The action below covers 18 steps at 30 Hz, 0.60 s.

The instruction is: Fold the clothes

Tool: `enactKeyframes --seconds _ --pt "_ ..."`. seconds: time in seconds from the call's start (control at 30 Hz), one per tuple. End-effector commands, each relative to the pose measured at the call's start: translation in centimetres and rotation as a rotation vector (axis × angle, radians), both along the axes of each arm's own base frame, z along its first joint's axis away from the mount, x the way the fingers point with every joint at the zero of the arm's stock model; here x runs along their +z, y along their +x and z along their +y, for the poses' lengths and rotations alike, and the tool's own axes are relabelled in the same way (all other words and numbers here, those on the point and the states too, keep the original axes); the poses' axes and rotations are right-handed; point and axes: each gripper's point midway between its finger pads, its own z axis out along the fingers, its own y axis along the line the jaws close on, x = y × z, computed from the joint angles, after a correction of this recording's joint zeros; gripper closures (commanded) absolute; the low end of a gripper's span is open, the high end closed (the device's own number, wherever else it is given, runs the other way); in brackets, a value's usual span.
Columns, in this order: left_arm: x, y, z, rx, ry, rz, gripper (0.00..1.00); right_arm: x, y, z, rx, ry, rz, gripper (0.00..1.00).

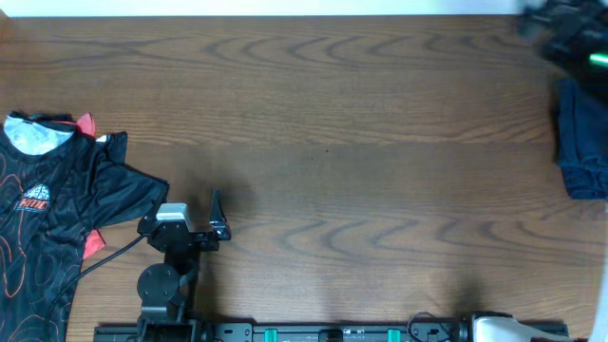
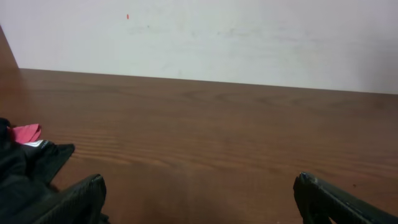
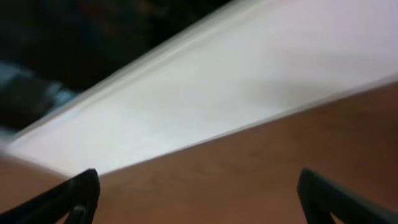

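Overhead, the clothes [image 1: 581,138] lie as a dark navy pile at the far right edge of the counter [image 1: 380,142], partly cut off by the frame, and I cannot tell how neatly they are stacked. Just beyond them, in the far right corner, my right arm [image 1: 570,38] shows only as a dark blur with a green light. Its wrist view is blurred and tilted too, but my right tool [image 3: 199,202] is plain enough there: both fingers stand wide apart at the bottom corners, with nothing between them but wood and a pale wall [image 3: 249,81].

My left tool [image 1: 211,220] sits near the front left of the counter, well apart from the navy pile. In its wrist view the fingers [image 2: 78,199] are spread as wide, with bare wood between them and nothing held.

Just beside that tool, on its left, a black jersey [image 1: 57,209] with orange line print lies spread out, running off the left edge. Its sleeve reaches nearly to the tool's body; whether they touch I cannot tell.
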Motion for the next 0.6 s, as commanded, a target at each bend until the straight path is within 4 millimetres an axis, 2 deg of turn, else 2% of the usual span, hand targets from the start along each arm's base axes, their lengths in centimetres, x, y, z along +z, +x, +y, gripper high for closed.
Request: enactKeyframes --seconds 0.0,0.1,0.23,0.33,0.57 --pt "-1.6 -0.1 0.4 0.021 -0.003 0.050 0.02 -1.5 -0.7 3.6 -0.027 -0.028 -0.008 0.01" --pt "-1.6 -0.1 0.4 0.021 -0.004 0.050 0.02 -4.8 -1.9 5.7 -0.030 -0.082 0.021 0.01" --pt "-1.6 -0.1 0.4 0.021 -0.004 0.050 0.02 -9.8 -4.0 6.6 -0.008 -0.122 0.062 0.01" --pt "-1.6 -0.1 0.4 0.021 -0.004 0.050 0.02 -13.1 -5.7 6.1 -0.018 -0.077 0.075 0.01" --pt "-1.6 -0.1 0.4 0.021 -0.004 0.050 0.02 -20.7 -9.8 3.2 -0.073 -0.002 -0.005 0.01"
